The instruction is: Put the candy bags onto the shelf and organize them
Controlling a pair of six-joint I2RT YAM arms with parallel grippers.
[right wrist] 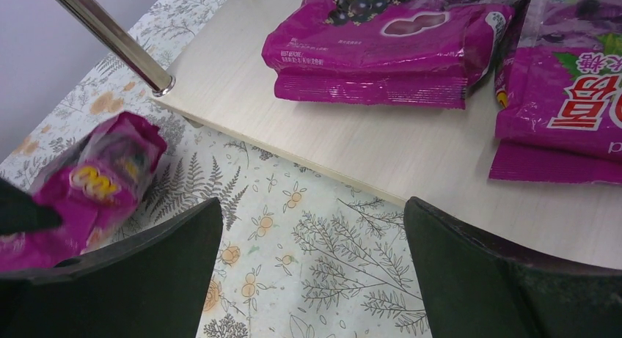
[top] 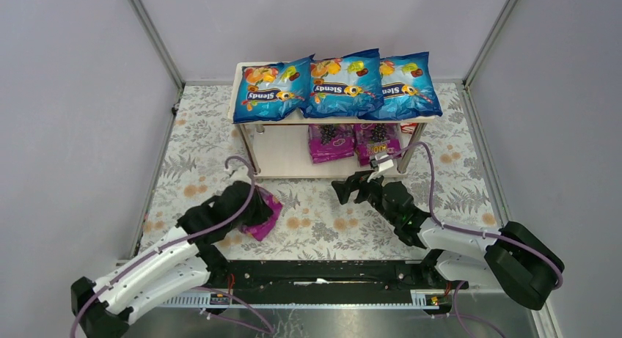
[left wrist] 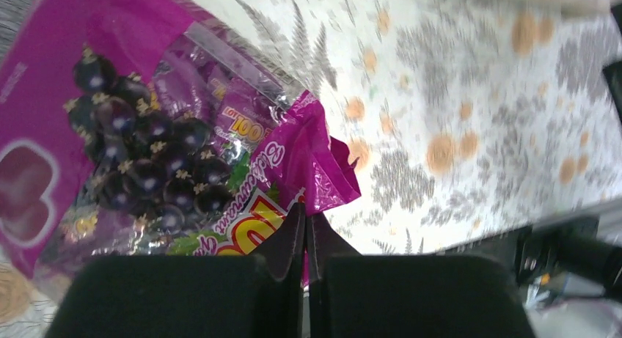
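Clamped on just a corner of the magenta berry bag (left wrist: 147, 147) toward the bench's near-left corner, the left gripper (left wrist: 306, 224) may lose the glossy film, while the right gripper (top: 353, 185) hangs with jaws apart.

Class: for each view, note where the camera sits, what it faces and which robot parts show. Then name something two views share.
Top external: high behind the bases, facing the pale two-tier wooden shelf; both arms show.
Left wrist: behind the shut left gripper, facing the magenta berry candy bag it holds.
Right wrist: behind the open right gripper, facing the shelf's lower board.
Shared: that bag, all three.
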